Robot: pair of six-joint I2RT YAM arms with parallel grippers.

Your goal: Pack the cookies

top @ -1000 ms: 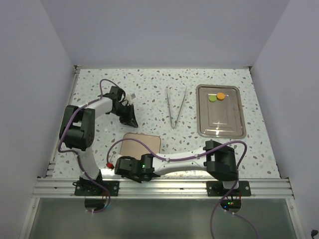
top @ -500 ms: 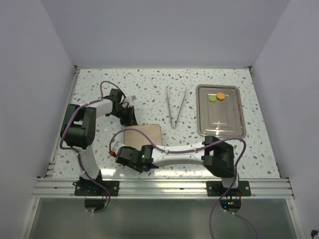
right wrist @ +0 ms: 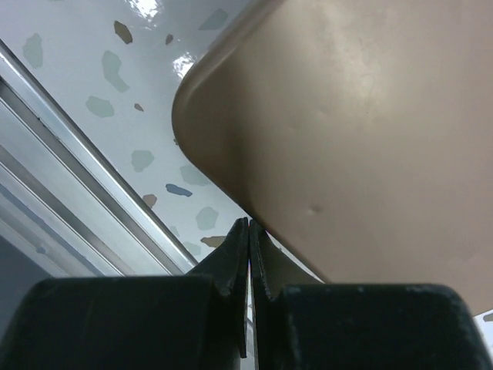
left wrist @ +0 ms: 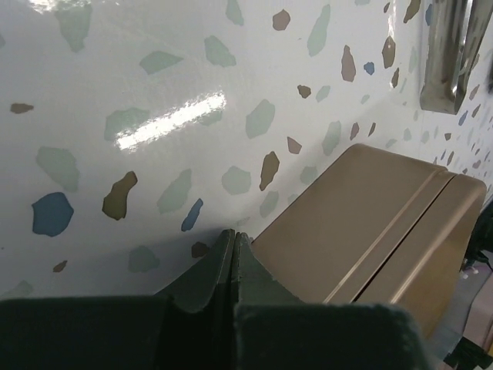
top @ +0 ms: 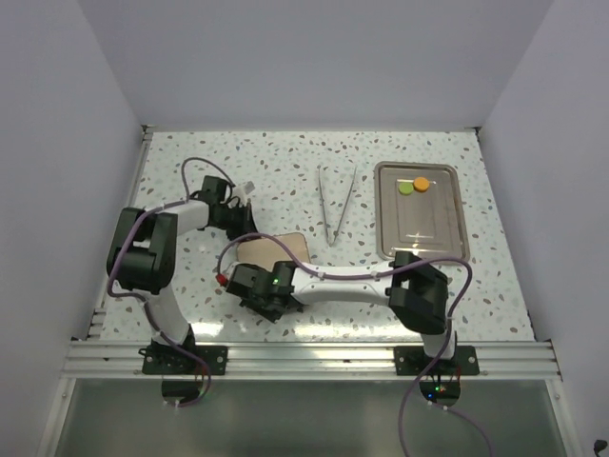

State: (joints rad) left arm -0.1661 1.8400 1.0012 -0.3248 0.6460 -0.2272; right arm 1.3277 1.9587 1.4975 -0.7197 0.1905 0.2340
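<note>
Two cookies, one green [top: 405,188] and one orange [top: 421,183], lie at the far end of the metal tray [top: 423,238]. No other cookies show. A brown box [top: 279,248] lies on the table between the arms. My left gripper [top: 236,228] is shut on nothing, its tips [left wrist: 233,233] down on the table right beside the brown box [left wrist: 370,223]. My right gripper [top: 255,278] is also shut and empty, its tips [right wrist: 248,223] against the near corner of the brown box [right wrist: 362,116].
Metal tongs [top: 335,200] lie between the box and the tray, and their end [left wrist: 451,46] shows in the left wrist view. The aluminium rail [right wrist: 77,193] of the table's near edge runs close behind the right gripper.
The right gripper has swept away from the near edge, and the brown box has slid towards the back with it. The left gripper has closed and drawn slightly left.
</note>
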